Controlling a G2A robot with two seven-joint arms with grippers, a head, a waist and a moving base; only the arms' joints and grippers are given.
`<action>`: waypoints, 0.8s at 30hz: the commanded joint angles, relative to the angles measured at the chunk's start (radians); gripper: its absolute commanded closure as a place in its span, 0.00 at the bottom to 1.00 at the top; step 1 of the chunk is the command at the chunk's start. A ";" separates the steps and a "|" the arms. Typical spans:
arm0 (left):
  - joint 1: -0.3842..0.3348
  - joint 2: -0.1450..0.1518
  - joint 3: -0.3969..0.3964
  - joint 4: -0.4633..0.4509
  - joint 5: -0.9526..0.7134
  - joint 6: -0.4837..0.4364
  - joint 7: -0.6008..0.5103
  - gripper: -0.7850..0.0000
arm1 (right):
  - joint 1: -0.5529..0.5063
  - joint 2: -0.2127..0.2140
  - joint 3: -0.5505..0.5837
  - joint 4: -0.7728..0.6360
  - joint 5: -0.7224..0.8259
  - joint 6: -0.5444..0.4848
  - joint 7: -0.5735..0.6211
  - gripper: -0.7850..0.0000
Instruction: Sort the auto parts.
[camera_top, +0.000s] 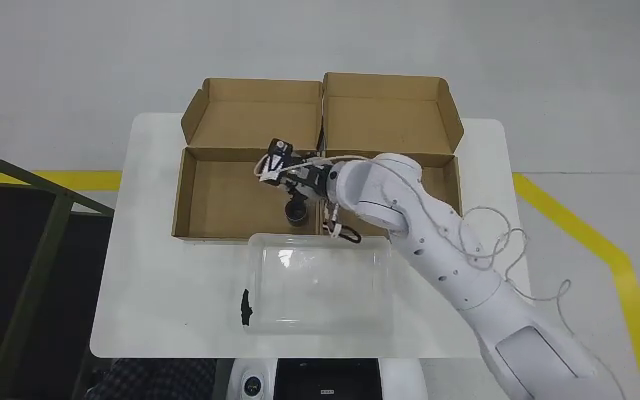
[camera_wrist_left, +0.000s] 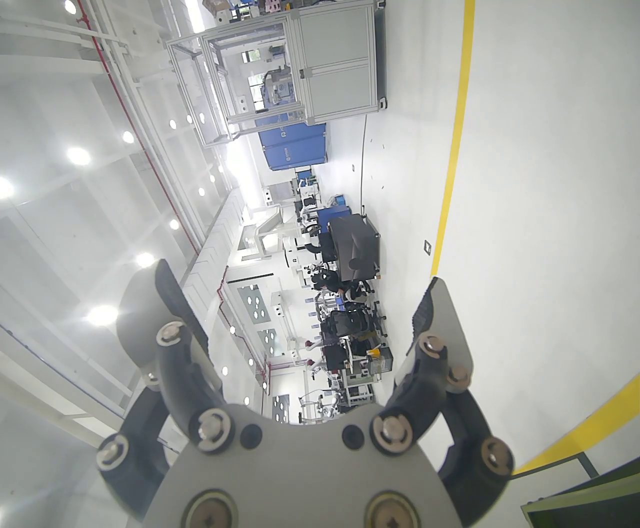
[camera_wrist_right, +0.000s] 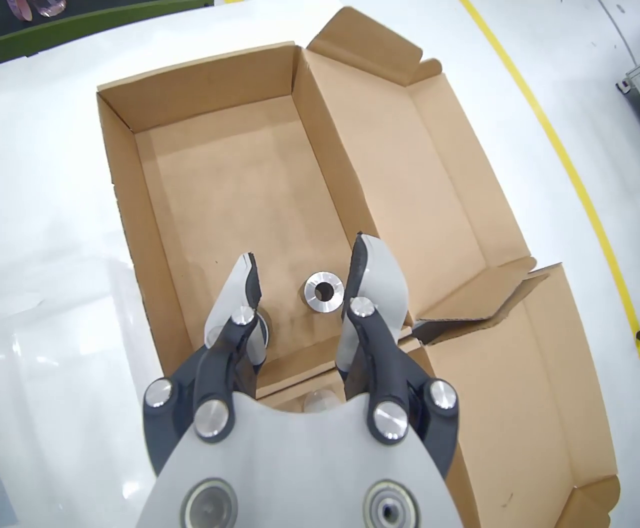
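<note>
My right gripper hangs open above the left cardboard box, close to the wall shared with the right box. A silver metal ring lies flat on the box floor between and below the fingers, untouched. A second round metal part sits partly hidden behind one finger. Another pale round part shows in the right box under the wrist. From above, the right gripper is over the left box. My left gripper is open, holds nothing and points out into the room.
A clear plastic bin stands in front of the boxes on the white table. A small black part lies by the bin's left side. Both box lids stand open at the back.
</note>
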 joint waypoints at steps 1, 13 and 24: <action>0.000 0.000 0.000 0.000 0.000 0.000 0.000 0.00 | -0.048 0.016 0.042 -0.061 -0.012 -0.031 0.002 0.54; 0.000 0.000 0.000 0.000 0.000 0.000 0.000 0.00 | -0.319 0.092 0.318 -0.340 -0.092 -0.145 -0.161 0.33; 0.000 0.000 0.000 0.000 0.000 0.000 0.000 0.00 | -0.580 0.140 0.581 -0.434 -0.171 -0.193 -0.450 0.35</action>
